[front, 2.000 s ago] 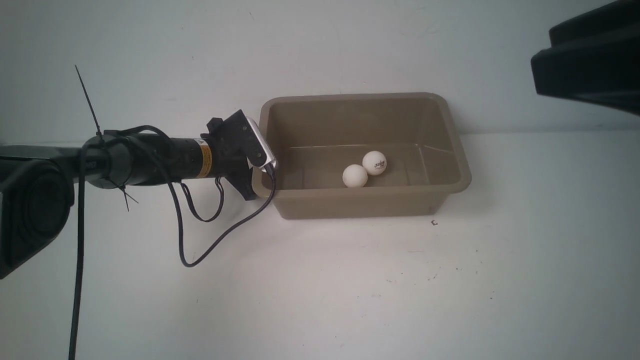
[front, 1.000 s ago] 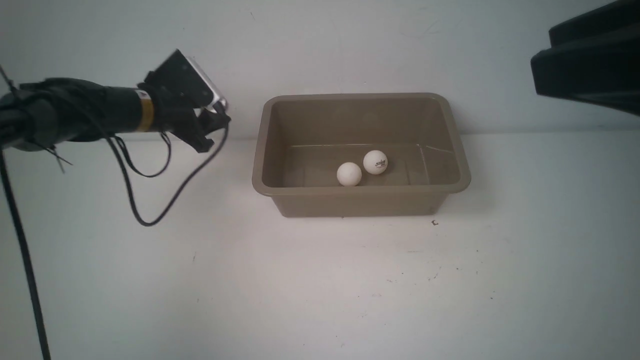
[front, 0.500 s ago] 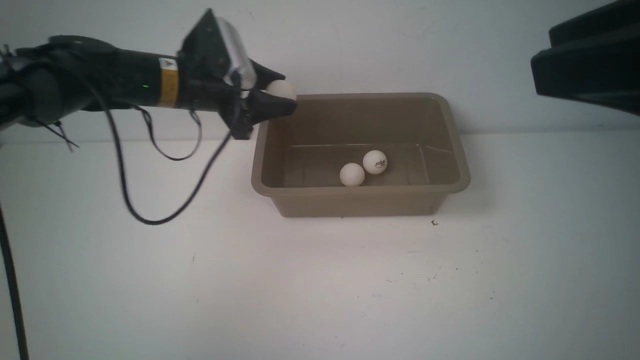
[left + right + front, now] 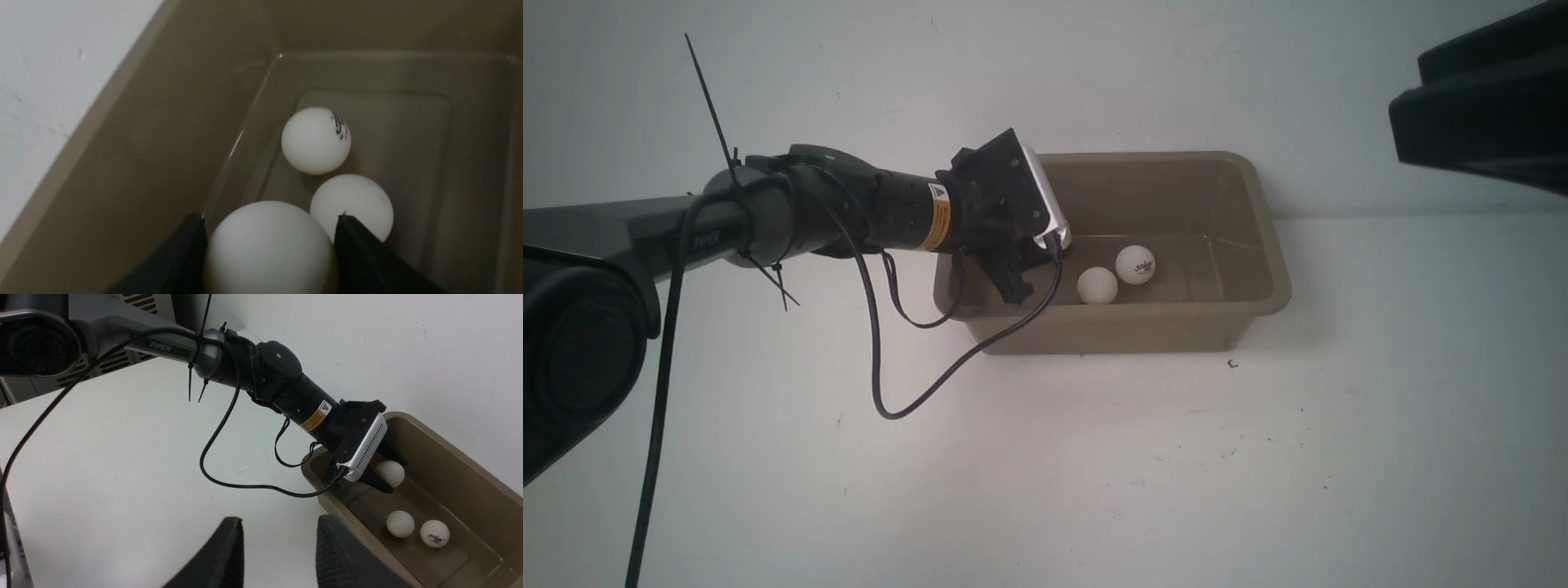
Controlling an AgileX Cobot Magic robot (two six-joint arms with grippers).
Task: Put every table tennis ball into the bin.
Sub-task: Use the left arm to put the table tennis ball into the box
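Note:
Inside the left end of the taupe bin (image 4: 1111, 331), my left gripper (image 4: 392, 475) is shut on a white table tennis ball (image 4: 269, 249), held just above the floor. Two more balls rest on the bin floor side by side: a plain one (image 4: 1097, 285) and one with a dark logo (image 4: 1135, 265). In the front view the wrist camera hides the held ball. My right gripper (image 4: 280, 522) hovers over the table on the near side of the bin, its fingers a little apart with nothing between them.
The left arm's black cable (image 4: 915, 392) loops down over the table in front of the bin's left corner. A dark part of the right arm (image 4: 1486, 98) hangs at the upper right. A white wall stands directly behind the bin.
The left arm rose from beside the bin's left wall with the ball, swung right over the rim and came down inside the bin. The two loose balls barely shifted.

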